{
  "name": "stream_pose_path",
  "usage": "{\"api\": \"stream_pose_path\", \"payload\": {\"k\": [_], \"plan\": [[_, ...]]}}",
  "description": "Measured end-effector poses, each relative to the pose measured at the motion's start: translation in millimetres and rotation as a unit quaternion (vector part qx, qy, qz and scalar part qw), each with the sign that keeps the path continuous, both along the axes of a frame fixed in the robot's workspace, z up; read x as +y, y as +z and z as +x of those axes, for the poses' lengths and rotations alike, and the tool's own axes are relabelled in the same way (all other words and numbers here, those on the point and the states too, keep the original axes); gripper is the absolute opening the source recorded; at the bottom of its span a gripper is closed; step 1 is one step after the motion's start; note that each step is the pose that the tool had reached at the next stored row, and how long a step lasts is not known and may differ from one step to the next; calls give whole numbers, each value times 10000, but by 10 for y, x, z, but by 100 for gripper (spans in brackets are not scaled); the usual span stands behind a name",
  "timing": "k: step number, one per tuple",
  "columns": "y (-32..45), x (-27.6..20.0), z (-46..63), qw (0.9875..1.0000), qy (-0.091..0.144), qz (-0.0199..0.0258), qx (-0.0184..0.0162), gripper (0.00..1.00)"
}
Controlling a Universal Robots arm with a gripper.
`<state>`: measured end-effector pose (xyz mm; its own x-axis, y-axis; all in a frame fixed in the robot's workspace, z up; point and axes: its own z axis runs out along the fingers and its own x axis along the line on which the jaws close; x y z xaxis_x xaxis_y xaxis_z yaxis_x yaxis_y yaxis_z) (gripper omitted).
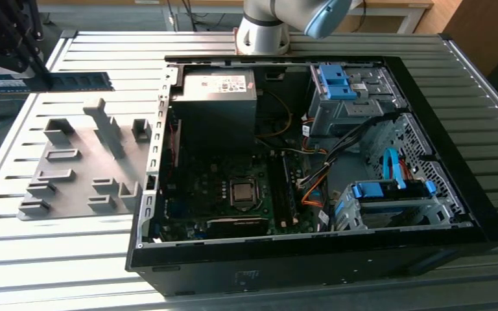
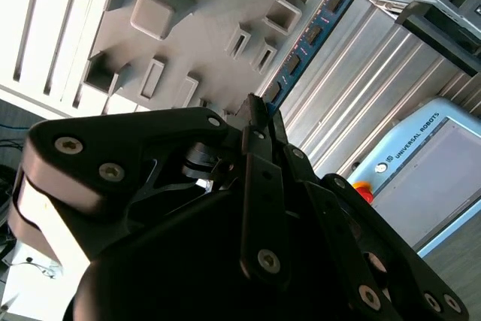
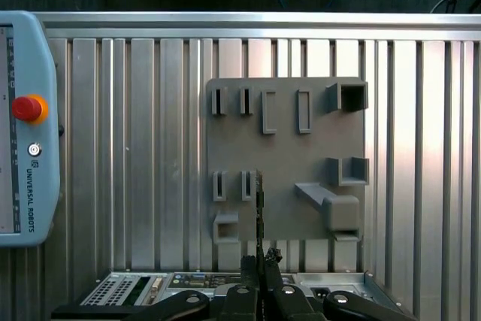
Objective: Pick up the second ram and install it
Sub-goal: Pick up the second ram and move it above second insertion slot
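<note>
At the far corner of the slatted aluminium tabletop [image 1: 59,259] on the exterior view's left, the arm's black gripper [image 1: 38,78] held the second ram [image 1: 80,81], a long, narrow blue-green circuit-board stick with small black chips. The stick lay level and stood apart from everything else on the tabletop. In the second wrist view the fingers [image 2: 255,122] were clamped together on the second ram [image 2: 308,35], which reached out past them. In the first wrist view the stick [image 3: 259,201] showed edge-on, rising from the gripper [image 3: 260,259]. Nearer the tabletop's front edge, a flat grey plastic slotted holder block [image 1: 85,162] lay on the slats between the edge at the exterior view's left and an open black computer case [image 1: 318,265]. Inside the case sat a dark green motherboard [image 1: 223,194], and blue drive brackets [image 1: 388,191] were toward its side on the exterior view's right. Behind the case, at the tabletop's far edge, stood the arm's pale grey base [image 1: 262,35]. A light-blue control pendant with a red button [image 3: 26,133] lay on the slats, well apart from the holder block [image 3: 285,163].
</note>
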<state>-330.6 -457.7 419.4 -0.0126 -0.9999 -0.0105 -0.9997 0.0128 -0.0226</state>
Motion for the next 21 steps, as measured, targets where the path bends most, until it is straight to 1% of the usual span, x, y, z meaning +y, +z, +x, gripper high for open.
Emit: {"api": "stream_pose_path", "payload": {"k": [21], "plan": [[0,0,86,10000,0,0,0,14]]}}
